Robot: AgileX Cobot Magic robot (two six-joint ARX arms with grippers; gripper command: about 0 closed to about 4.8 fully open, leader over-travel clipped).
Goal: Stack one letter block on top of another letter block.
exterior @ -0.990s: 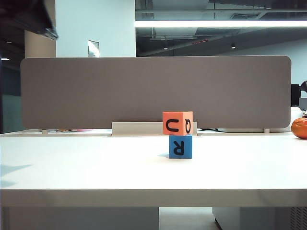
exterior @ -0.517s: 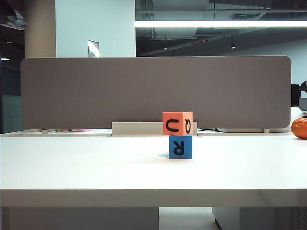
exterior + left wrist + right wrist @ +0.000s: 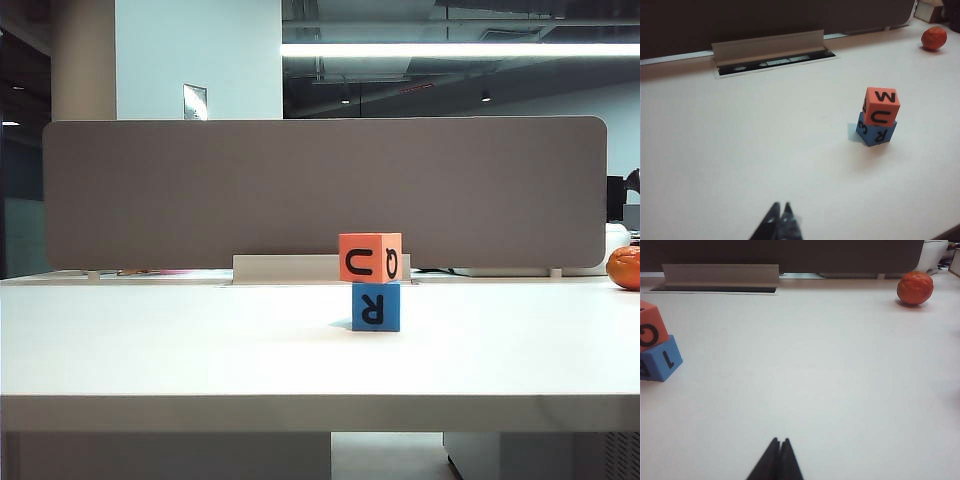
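Left gripper (image 3: 779,220): tips pressed together, holding nothing, above bare white table (image 3: 180,350), well apart from the stack. Mid-table: orange letter block (image 3: 370,257) sits on blue letter block (image 3: 376,306), slightly skewed. Right gripper (image 3: 779,457): closed, nothing held, over bare table. Orange ball (image 3: 625,267) near the table's right edge.

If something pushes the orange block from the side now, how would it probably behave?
The orange block sits slightly askew on the blue block, so it would probably slide off or topple. Flat faces suggest it would not roll. It looks light, maybe foam.
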